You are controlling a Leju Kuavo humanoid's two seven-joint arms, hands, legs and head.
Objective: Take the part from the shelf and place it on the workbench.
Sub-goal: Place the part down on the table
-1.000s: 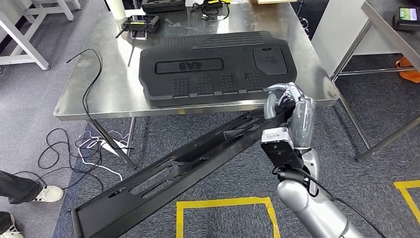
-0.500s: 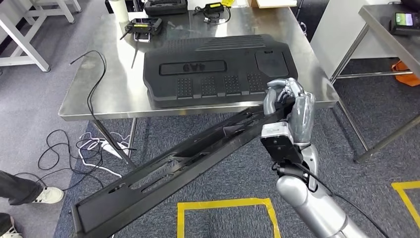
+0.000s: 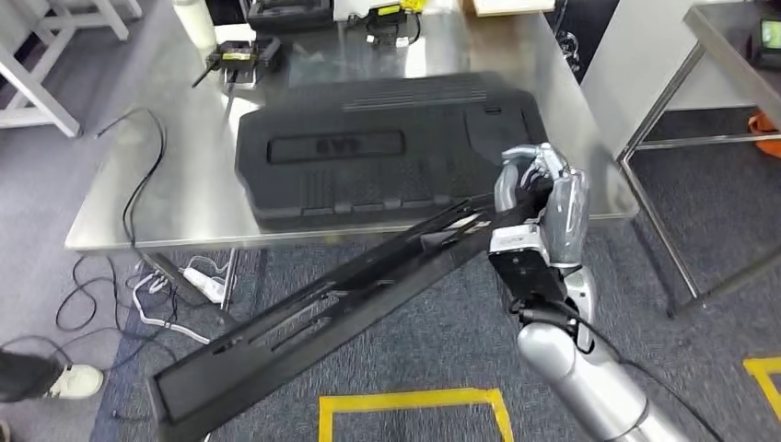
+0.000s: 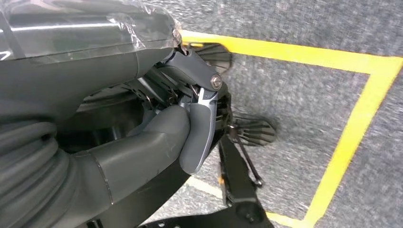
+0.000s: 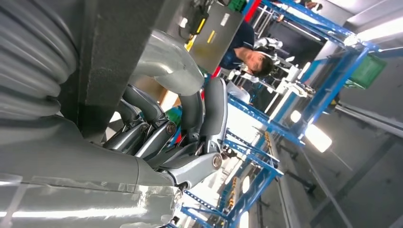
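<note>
At the near edge of the stainless-steel bench (image 3: 166, 216), the head view shows the right hand (image 3: 543, 207) with its fingers wrapped round the upper end of the long black slotted plastic part (image 3: 341, 308). That part slopes down to the near left, its low end over the grey carpet, its held end just short of the bench edge. A broad black moulded panel (image 3: 378, 152) lies on the bench beyond. The whole scene has shifted over the last second, so the camera has moved; the bench looks nearer, and I judge the carry nearly done, the placing not.

From the left wrist, the left hand (image 4: 157, 137) has its fingers curled against dark plastic; whether it grips I cannot tell.

From the right wrist, the hand's fingers clasp the part's dark edge.
</note>
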